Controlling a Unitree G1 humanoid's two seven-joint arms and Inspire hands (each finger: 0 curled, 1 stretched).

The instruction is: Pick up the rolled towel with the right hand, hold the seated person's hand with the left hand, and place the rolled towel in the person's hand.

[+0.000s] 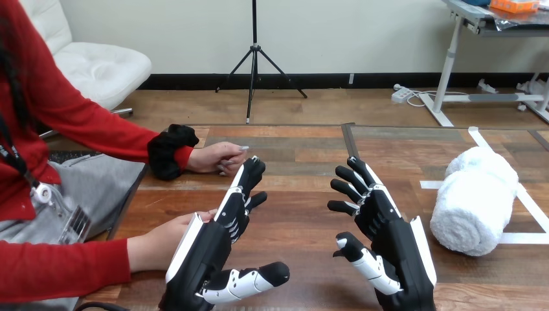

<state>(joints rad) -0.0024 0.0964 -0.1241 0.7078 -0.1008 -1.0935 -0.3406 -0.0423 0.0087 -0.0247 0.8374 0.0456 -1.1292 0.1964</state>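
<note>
A white rolled towel [476, 199] lies on the wooden table [304, 155] at the right, on white tape marks. My right hand [388, 243] hovers open to the left of the towel, apart from it, fingers spread and slightly bent. My left hand [217, 240] is open at the lower centre-left, fingers stretched forward and thumb out to the right. The person's hand at the lower left [158, 243] rests beside and partly behind my left hand; I cannot tell if they touch. The person's other hand [217, 157] lies on the table farther back, loosely closed, just beyond my left fingertips.
White tape lines [527, 207] mark a box around the towel at the right. The person's red-sleeved arms [97, 133] come in from the left edge. Bare tabletop lies between my two hands and ahead of them.
</note>
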